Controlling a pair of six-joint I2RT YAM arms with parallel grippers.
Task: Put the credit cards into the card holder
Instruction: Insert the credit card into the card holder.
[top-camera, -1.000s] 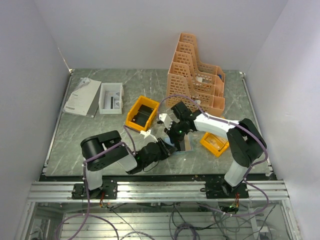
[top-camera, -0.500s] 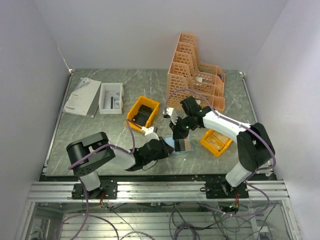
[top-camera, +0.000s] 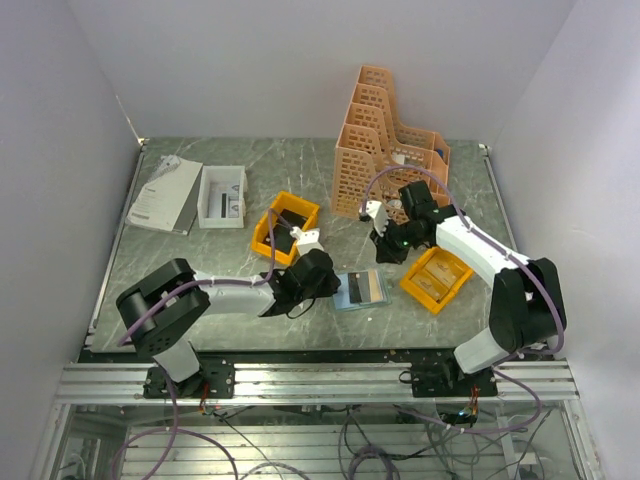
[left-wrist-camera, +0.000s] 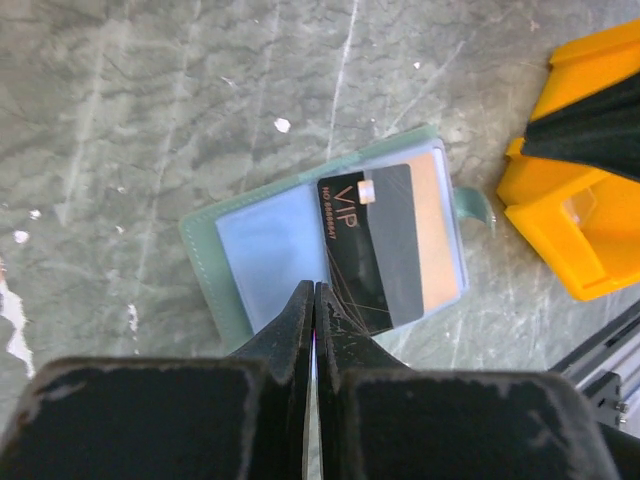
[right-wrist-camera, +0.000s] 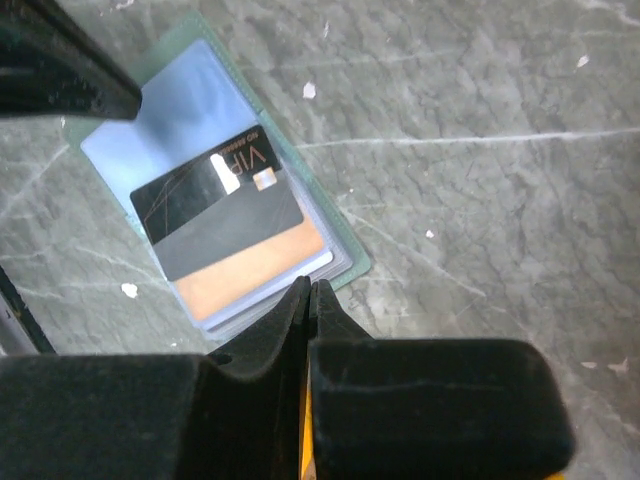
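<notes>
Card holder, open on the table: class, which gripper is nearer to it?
Left. The left gripper sits shut right at the card holder's edge. The right gripper, also shut, is farther off, beyond it toward the orange rack.

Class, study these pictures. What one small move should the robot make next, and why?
Probably open the right hand and lower it to the small orange bin, where what look like tan credit cards lie. It and the left hand are shut and empty; the card holder lies open, a VIP card already on it.
</notes>
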